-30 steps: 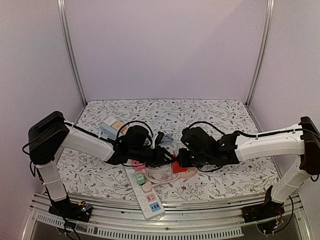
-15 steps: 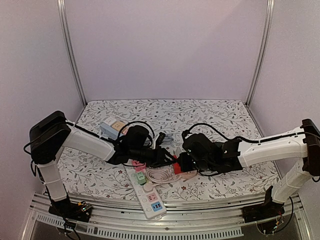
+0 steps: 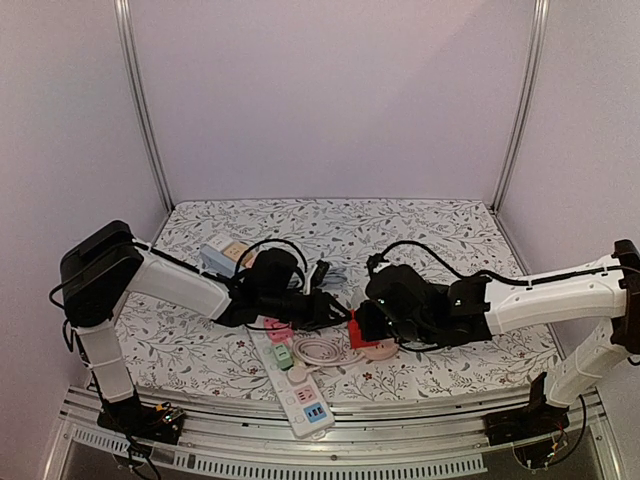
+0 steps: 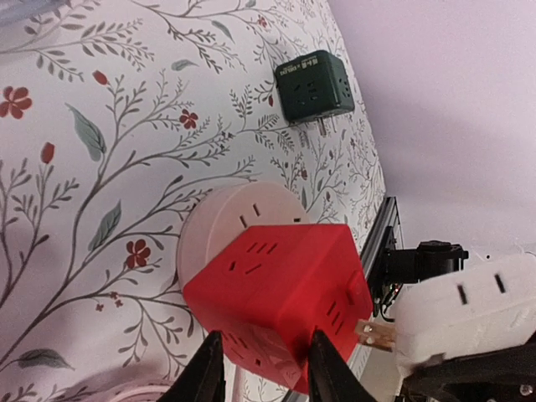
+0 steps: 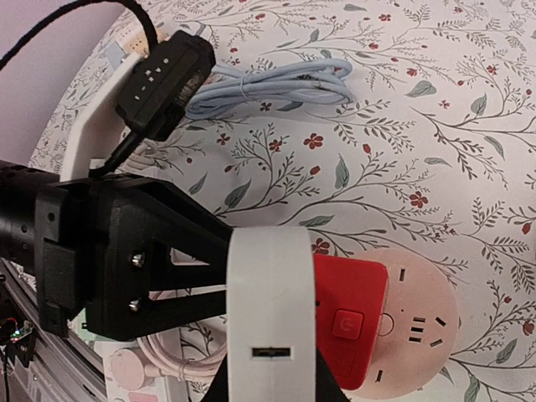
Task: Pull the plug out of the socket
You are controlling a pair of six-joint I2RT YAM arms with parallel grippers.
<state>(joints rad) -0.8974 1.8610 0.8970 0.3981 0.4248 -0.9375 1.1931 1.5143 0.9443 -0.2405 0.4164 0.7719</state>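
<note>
One white plug (image 4: 469,314), prongs (image 4: 374,333) toward red cube (image 4: 280,293)

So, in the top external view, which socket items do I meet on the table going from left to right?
Blue-grey socket box → white power strip → red cube adapter.

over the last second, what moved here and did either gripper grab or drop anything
The right arm shifted slightly at its forearm; the right gripper barely shifted. Nothing was grabbed or released: it stays shut on the white plug, the left gripper on the red cube adapter. The left arm, round pink socket and power strip did not visibly move.
</note>
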